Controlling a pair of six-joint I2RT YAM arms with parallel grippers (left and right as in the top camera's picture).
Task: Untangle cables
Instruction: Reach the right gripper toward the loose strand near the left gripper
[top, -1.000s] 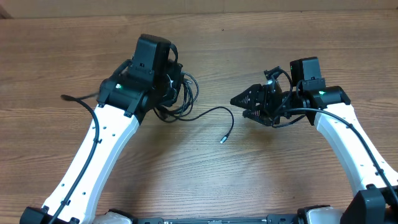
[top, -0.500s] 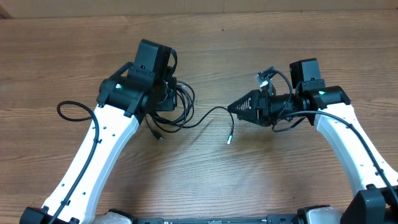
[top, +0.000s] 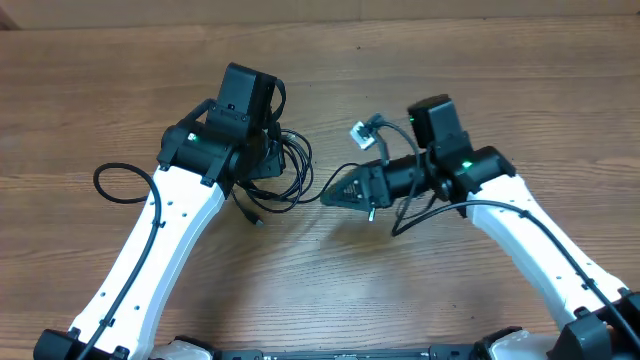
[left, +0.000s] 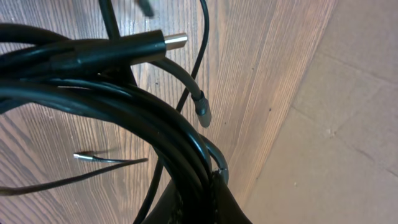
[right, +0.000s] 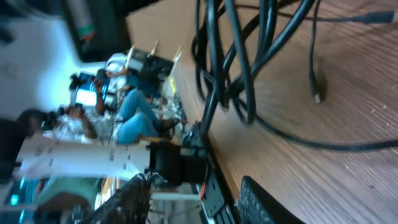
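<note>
Left gripper: your left gripper (top: 268, 166) is clamped tight, upper left of centre in the overhead view. Its wrist view shows the cords gathered against its dark finger (left: 202, 199) at the bottom edge, so it grips the cables.
Right gripper: your right gripper (top: 332, 196) points left at mid-frame with its jaws part-way apart. In its wrist view the two fingers (right: 261, 202) stand at the bottom edge with nothing between them.
Right gripper contact: its tip is just beside a strand (top: 345, 176) leading out of the bundle. You cannot tell whether it touches.
Cables: the cables (top: 292, 168) hang as one tangled bundle above the wooden table (top: 480, 60), just right of your left gripper and between the two arms.
Loop: one loop of cord (top: 118, 183) shows mid-left in the overhead frame, beside the left arm.
Count, bundles: one. The strands overlap too much for you to count them.
Count, plugs overhead: two, a lower plug (top: 257, 220) under the bundle and a second plug (top: 370, 213) under your right gripper.
Count, ends in the left wrist view: three clear ones, a metal-tipped plug (left: 171, 42) at the top, a rounded end (left: 203, 114) at centre and a small metal-tipped plug at lower left.
Count, grippers: two.
</note>
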